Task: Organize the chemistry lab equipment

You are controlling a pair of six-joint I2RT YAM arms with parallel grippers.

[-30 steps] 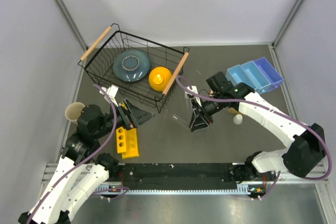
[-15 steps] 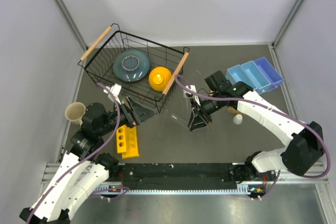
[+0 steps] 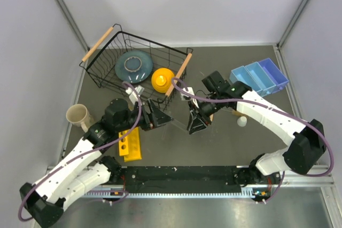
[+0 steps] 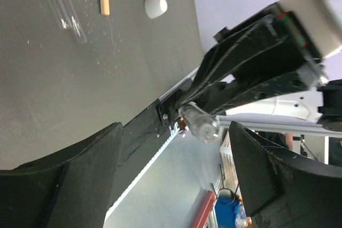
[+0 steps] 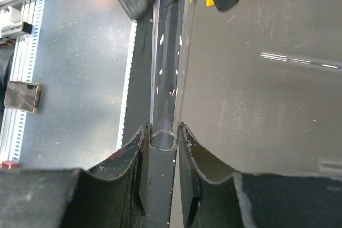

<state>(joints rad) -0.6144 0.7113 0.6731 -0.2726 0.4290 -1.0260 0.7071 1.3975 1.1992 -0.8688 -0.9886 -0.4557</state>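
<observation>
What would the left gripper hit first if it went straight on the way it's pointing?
Probably the glass tube clamped in the right gripper: its rounded end lies straight ahead of the left gripper.

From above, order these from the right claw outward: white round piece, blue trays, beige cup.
1. white round piece, just right of the right gripper
2. blue trays, back right
3. beige cup, far left edge
</observation>
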